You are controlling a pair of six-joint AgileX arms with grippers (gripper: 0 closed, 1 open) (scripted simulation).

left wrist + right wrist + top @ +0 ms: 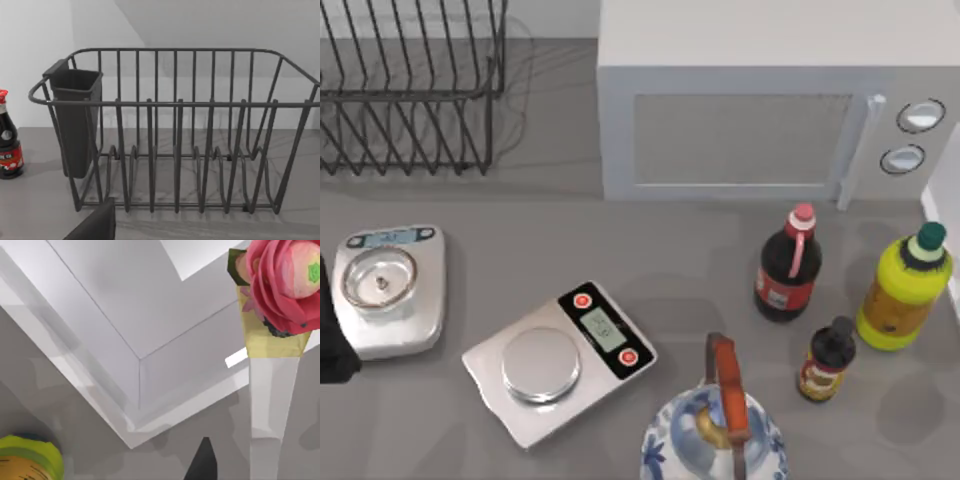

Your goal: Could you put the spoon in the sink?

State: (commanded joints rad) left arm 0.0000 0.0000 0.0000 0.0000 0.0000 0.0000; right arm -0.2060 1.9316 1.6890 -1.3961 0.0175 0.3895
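- Our left arm (332, 340) sits at the left edge of the table (700, 250) in the top view, just beside a small scale (392, 290) carrying a shallow metal bowl; whether its jaws are open or closed, we cannot tell.
- Our left wrist view faces a dark wire dish rack (175, 130) with a cutlery holder (75, 120) on one end, and a dark sauce bottle with a red cap (7, 140) stands to its left.
- Our right wrist view looks across the table at a white corner of the sink (125, 340), a pink flower (280, 280) on a pale stand, and part of the yellow bottle (30, 460); the state of the right jaws we cannot tell.
- A second, silver kitchen scale (560, 360) lies near the table's middle, tilted.
- A blue-and-white kettle (715, 440) with a red-brown handle stands at the near edge.
- To the right stand the red-capped bottle (788, 265), a small dark bottle (825, 360) and the yellow bottle (905, 290).
- We cannot make out a spoon.
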